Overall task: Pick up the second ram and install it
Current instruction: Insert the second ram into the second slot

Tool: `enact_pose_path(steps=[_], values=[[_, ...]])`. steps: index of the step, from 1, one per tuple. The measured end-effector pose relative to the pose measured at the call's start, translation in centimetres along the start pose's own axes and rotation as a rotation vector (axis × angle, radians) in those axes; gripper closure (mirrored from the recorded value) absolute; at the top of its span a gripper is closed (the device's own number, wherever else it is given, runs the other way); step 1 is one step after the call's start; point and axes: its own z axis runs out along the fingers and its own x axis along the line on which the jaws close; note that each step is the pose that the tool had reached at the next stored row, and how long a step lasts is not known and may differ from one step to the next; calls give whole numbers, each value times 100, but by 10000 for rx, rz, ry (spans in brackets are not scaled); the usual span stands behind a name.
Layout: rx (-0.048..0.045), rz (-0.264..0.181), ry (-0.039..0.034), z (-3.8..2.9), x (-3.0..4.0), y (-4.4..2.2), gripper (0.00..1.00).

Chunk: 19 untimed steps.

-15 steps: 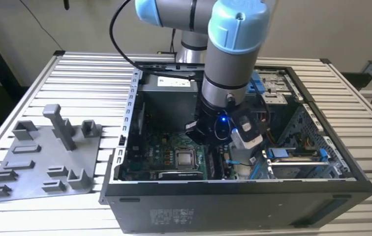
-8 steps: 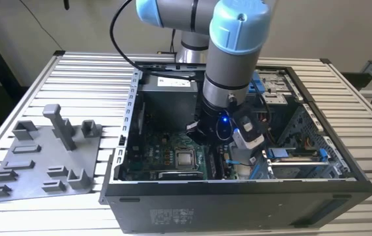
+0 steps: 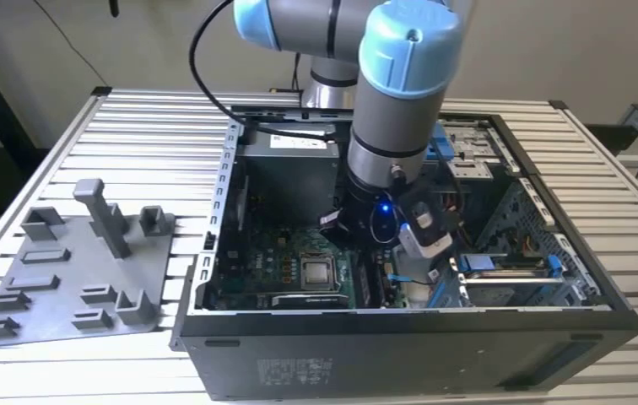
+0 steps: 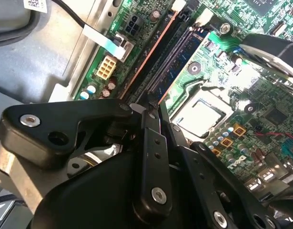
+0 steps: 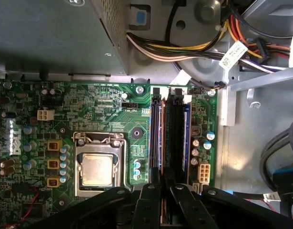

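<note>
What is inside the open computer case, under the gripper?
Under the gripper lies the motherboard, with its processor socket and memory slots. The gripper covers the slots' near ends.

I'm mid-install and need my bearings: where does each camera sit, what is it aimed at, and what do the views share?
Exterior view: off the arm, looking down at the open black computer case on the slatted table; the grey and blue arm reaches into it.
First wrist view: on the wrist, facing the green motherboard and its long dark memory slots; black gripper linkages in the foreground.
Second wrist view: on the wrist, oblique along the slots; the gripper in the foreground.
Shared: both wrist views show the silver processor and the slots.
</note>
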Motion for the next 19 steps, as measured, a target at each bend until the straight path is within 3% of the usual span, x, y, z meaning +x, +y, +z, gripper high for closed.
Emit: enact_pose_path(steps=[4,11,15,19], values=[[1,0,1,51,0,-2,86],[0,0,1,58,0,-2,86],[-149,22,-2,40,-1,-6,86],[-158,74,-3,-24,-2,-4,86]])
